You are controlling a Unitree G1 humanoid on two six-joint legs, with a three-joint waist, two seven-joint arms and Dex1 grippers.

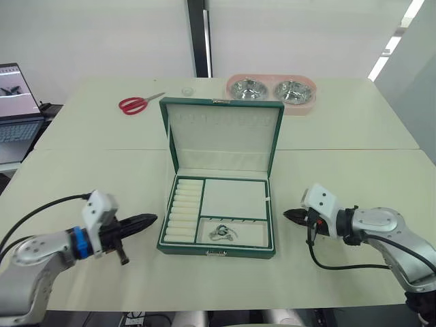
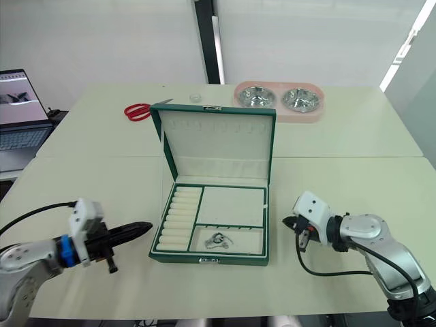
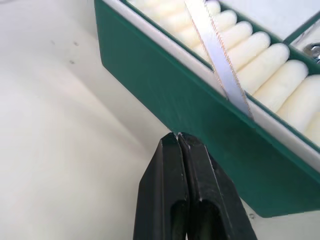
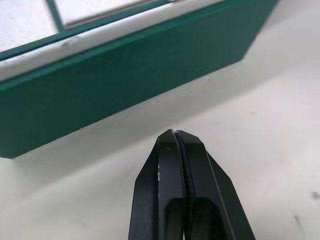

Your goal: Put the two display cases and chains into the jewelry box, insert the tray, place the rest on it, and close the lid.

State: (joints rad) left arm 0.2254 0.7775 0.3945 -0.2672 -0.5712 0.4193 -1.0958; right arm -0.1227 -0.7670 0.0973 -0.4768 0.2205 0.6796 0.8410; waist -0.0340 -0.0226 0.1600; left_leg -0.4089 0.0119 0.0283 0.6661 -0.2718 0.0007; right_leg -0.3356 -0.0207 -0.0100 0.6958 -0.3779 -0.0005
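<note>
Beside the hard green jewelry box (image 1: pixel 216 240), both black pincers, left gripper (image 1: pixel 151 219) and right gripper (image 1: pixel 288 215), sit pinched empty.

Lab or office test space — pale tables (image 1: pixel 354 129) are pushed together against plain white wall panels (image 1: pixel 102 34), an open laptop (image 1: pixel 17 102) is set at the side, and unrelated props — scissors (image 1: pixel 136 103), pet bowl (image 1: pixel 272 92) — are laid out.
</note>
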